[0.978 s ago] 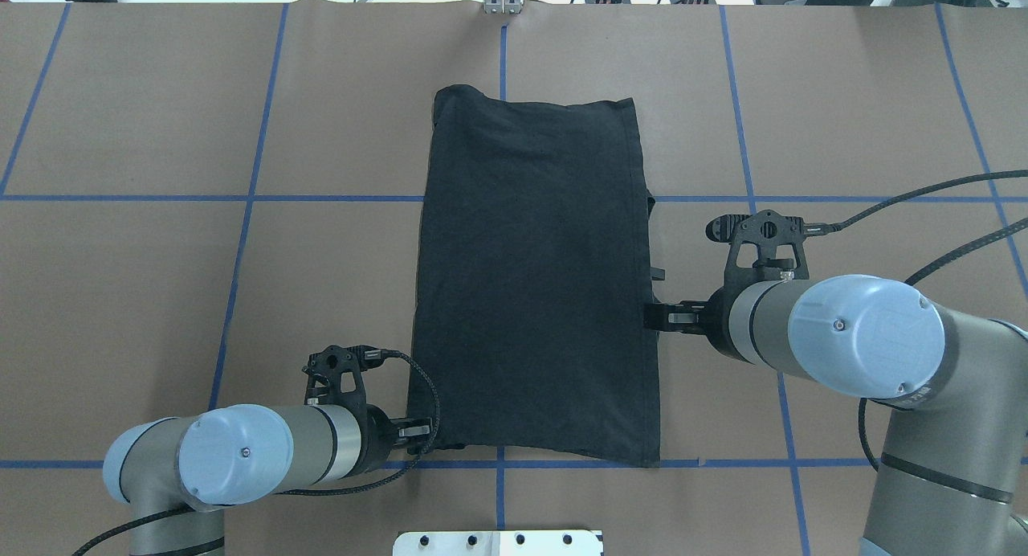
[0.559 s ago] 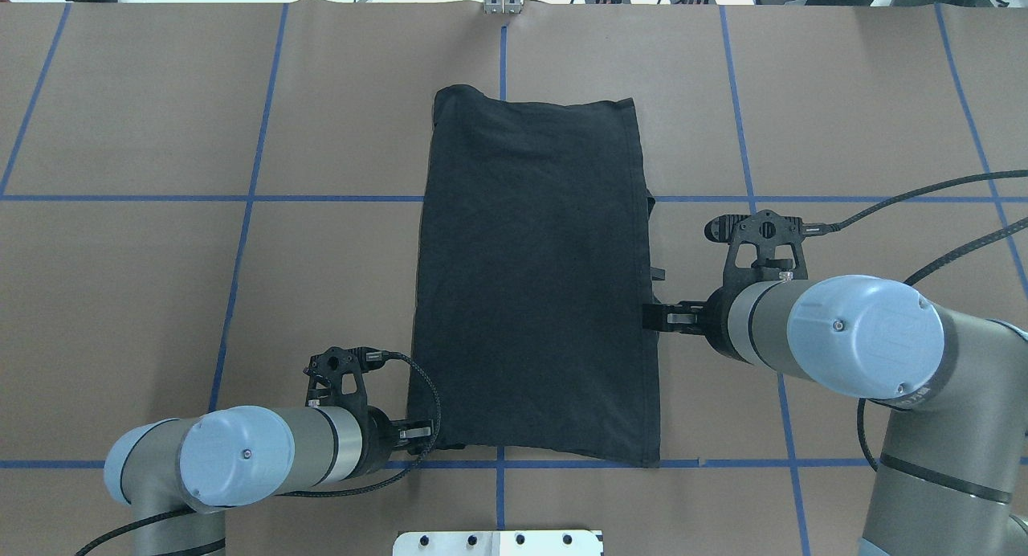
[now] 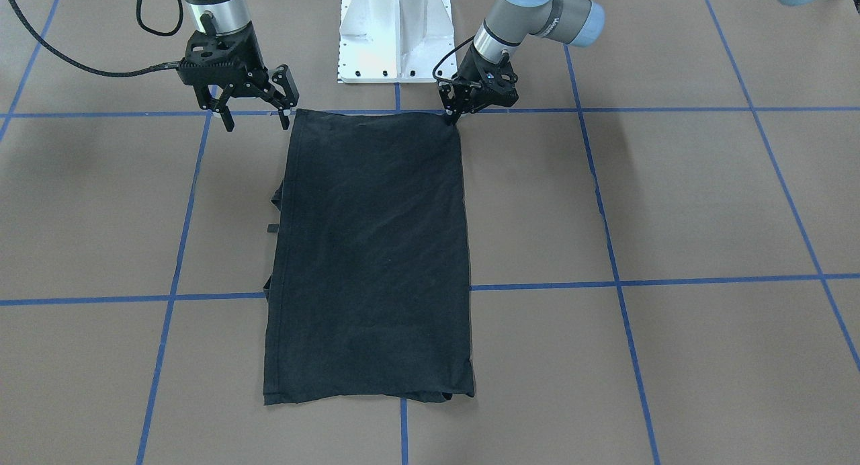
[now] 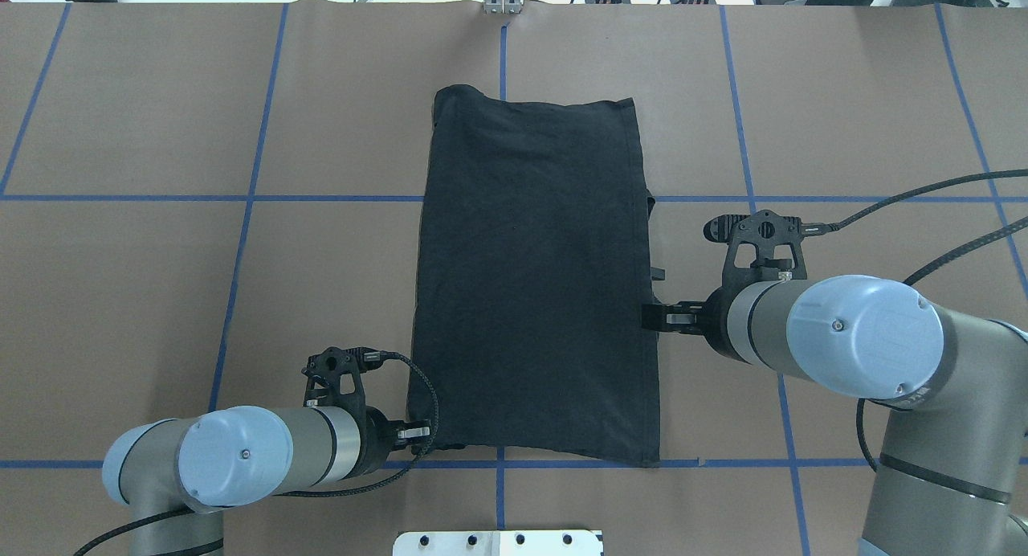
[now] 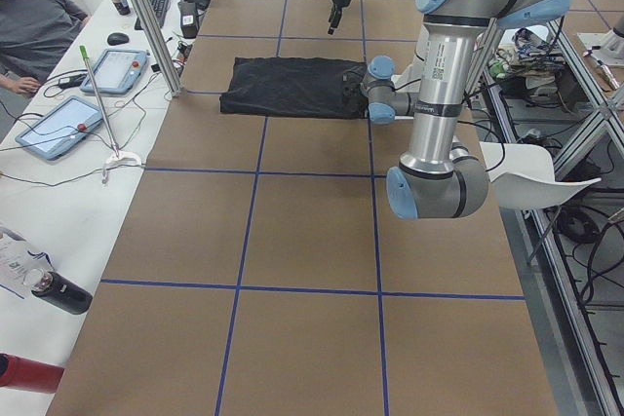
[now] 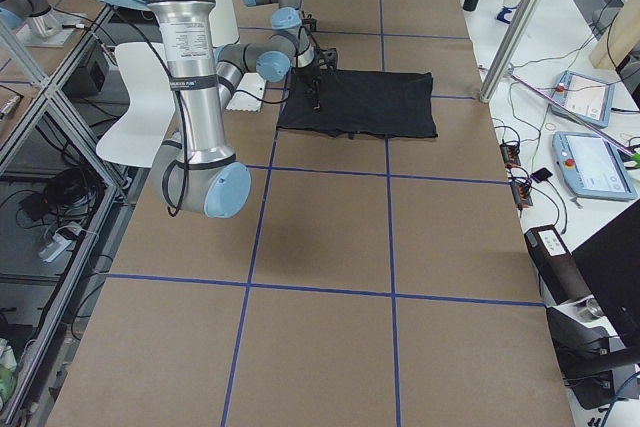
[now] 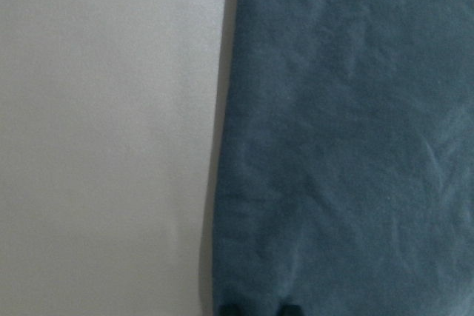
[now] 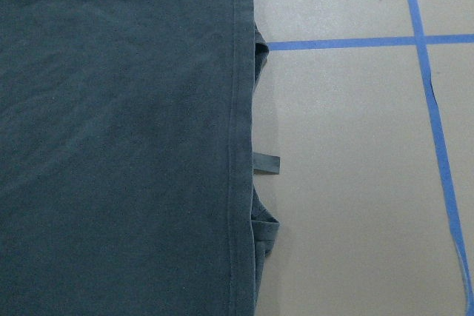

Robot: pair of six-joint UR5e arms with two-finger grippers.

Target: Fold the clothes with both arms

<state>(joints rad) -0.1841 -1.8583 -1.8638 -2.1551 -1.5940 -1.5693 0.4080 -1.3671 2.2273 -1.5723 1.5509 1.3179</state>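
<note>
T-shirt (image 4: 534, 283) cloth lies plain side up as a tall black rectangle in the middle of the overhead view, flat on the brown worktop (image 4: 161, 299). No logo shows. Small sleeve scraps (image 4: 652, 206) poke out along its right edge.

At the rectangle's lower left corner the left pincer (image 4: 419, 437) sits low, its jaws drawn narrow onto the hem and seemingly nipping it. The right pincer (image 3: 256, 123), at upper left of the front-facing view, hangs above the cloth's edge with its jaws spread wide and nothing in them.

This looks like the gripping step before a lengthwise fold, with only one corner taken. Next, the right pincer would need to drop onto the lower right corner and close. Both arms should then lift evenly and carry that hem toward the top edge.
</note>
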